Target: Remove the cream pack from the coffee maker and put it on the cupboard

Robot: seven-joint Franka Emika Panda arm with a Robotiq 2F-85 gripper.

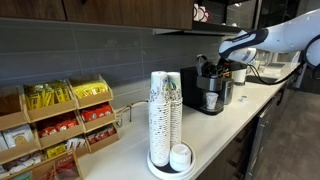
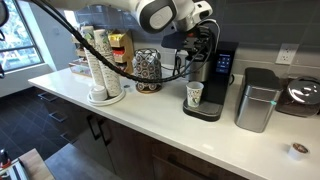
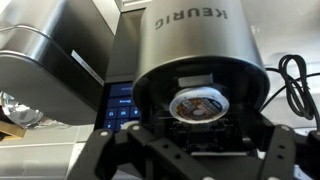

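Observation:
The black and silver coffee maker (image 1: pixel 210 88) (image 2: pixel 212 72) stands on the cupboard's white top (image 1: pixel 255 108) (image 2: pixel 150 118). In the wrist view the machine (image 3: pixel 190 40) fills the frame and its lettering reads upside down. The cream pack (image 3: pixel 197 105), a small round pack with a printed foil lid, sits in the machine's open pod holder. My gripper (image 3: pixel 198 142) is open just in front of the holder, with a finger on each side and nothing held. In both exterior views the gripper (image 1: pixel 217 62) (image 2: pixel 196 38) is at the machine's top.
A white paper cup (image 1: pixel 211 101) (image 2: pixel 194 95) stands under the spout. Tall paper-cup stacks (image 1: pixel 165 115) (image 2: pixel 100 60) stand on the counter, and a snack rack (image 1: pixel 60 120) sits beyond them. A silver canister (image 2: pixel 257 100) and another appliance (image 2: pixel 303 95) stand beside the machine. Dark wall cabinets hang above.

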